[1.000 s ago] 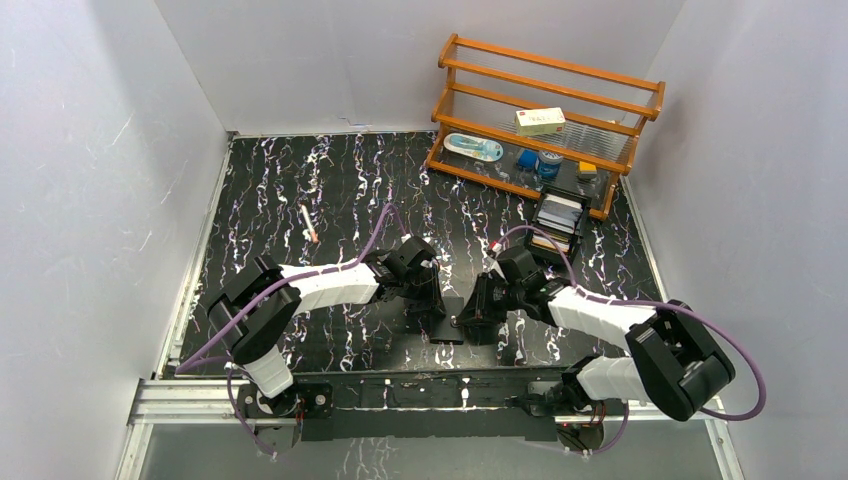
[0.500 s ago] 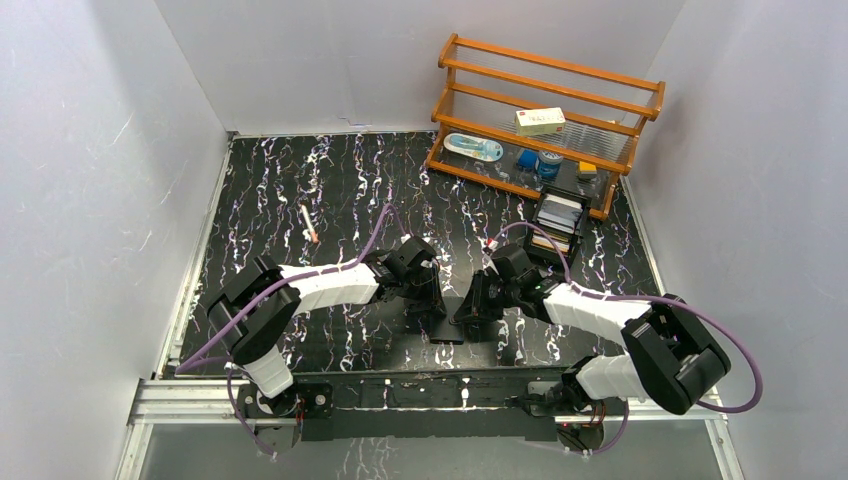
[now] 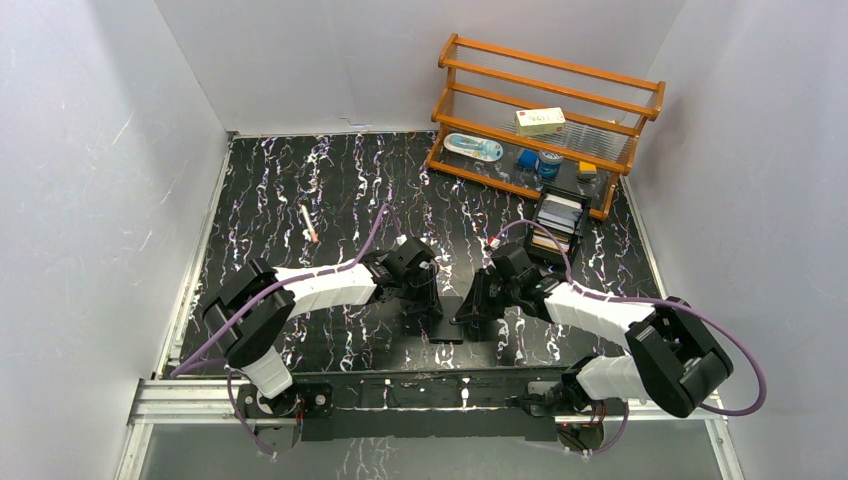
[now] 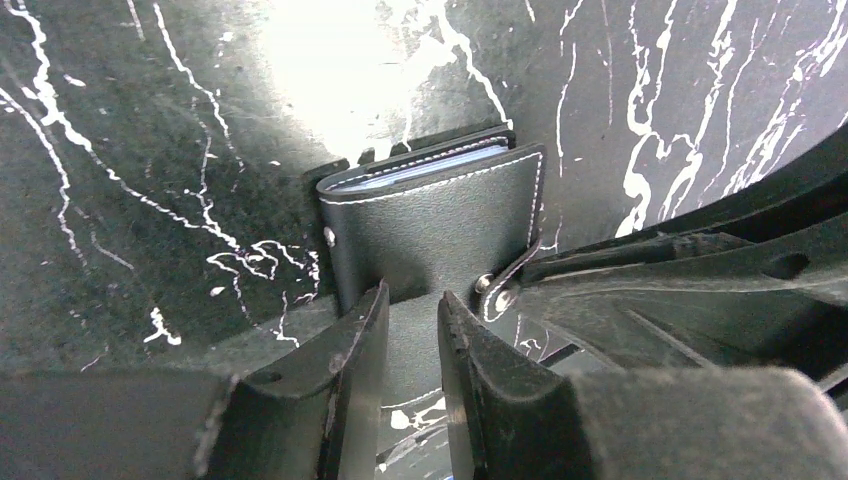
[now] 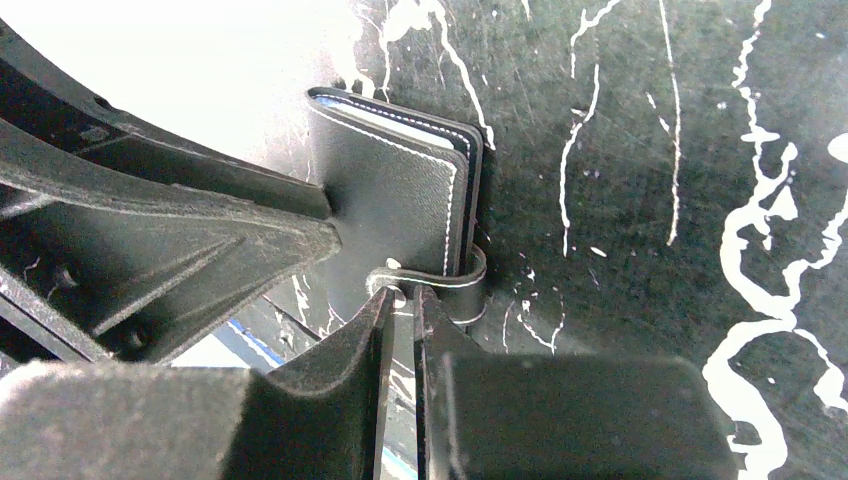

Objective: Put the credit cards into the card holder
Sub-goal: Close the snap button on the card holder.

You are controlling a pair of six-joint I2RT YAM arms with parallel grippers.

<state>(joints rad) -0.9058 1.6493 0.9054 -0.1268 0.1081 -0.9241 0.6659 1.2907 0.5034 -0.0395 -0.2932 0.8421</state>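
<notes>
Lying folded shut on the black marbled counter [image 3: 300, 180] near its front edge, the card holder [image 3: 441, 327] sits between the two arms, with pale blue inner layers showing along its far edge in the left wrist view. Its snap tab [image 5: 470, 285] curls round one side and is not fastened; the stud on the face is bare. The right tool [image 5: 403, 296] is drawn almost closed, pinching the end of that tab. The left tool [image 4: 412, 300] is narrow too, its fingers [image 4: 360, 330] set close together with their tips over the holder's face. Both tools meet low over the holder, nearly touching each other. Well away, at the right rear, the credit cards [image 3: 560, 213], pale and tan, stand on edge in a black box [image 3: 546, 250] just before a wooden rack [image 3: 545, 120] bearing small items.
</notes>
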